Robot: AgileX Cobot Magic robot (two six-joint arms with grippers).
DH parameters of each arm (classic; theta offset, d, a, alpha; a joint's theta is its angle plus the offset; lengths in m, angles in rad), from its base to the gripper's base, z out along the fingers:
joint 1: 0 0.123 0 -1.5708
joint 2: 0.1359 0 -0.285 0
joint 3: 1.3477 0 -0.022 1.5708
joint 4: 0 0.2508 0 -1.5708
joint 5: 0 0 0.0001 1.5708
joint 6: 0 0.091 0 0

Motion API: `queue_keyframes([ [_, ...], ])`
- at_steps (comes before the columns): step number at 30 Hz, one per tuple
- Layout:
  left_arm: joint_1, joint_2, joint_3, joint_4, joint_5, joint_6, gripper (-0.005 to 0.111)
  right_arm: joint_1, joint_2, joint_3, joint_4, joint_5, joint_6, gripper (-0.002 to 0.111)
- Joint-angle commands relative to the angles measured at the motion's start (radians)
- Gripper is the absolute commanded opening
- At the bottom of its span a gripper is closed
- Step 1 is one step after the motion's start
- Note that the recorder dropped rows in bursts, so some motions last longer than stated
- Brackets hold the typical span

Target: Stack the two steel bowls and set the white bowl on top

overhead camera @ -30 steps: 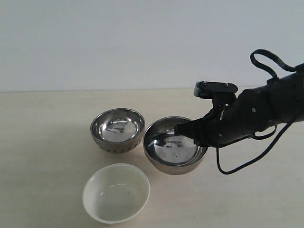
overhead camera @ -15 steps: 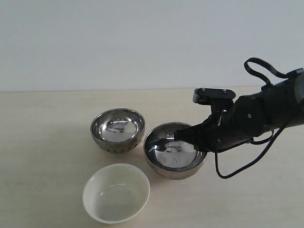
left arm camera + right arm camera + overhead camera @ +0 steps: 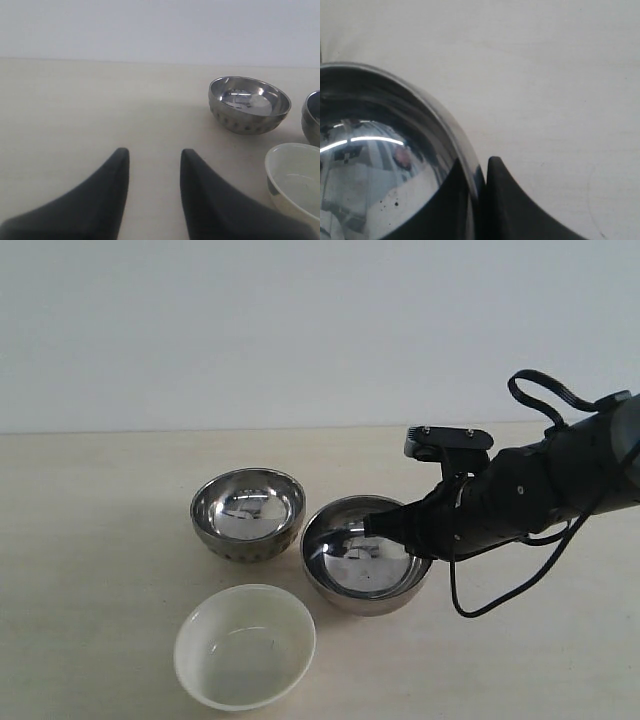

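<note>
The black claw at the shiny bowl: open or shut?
Shut on the smooth steel bowl: the right gripper has one finger inside its rim, one outside, pinching the wall.

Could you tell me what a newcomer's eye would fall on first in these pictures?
The black right gripper stands out, its jaws pinching the right rim of the smooth, shiny round steel bowl. Left of it sits the dimpled shiny round steel bowl, and nearer the camera the glossy round white bowl, neither held.
</note>
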Motion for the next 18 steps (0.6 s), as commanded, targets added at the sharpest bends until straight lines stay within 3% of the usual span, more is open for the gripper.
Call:
queue_keyframes([
  [1,0.003,-0.003,0.004,-0.001,-0.007,0.003,0.032,-0.001,-0.001,-0.006,-0.004,-0.012,0.003,0.000],
  [18,0.003,-0.003,0.004,-0.001,-0.007,0.003,0.032,-0.001,0.001,-0.006,-0.004,0.008,0.007,0.000],
])
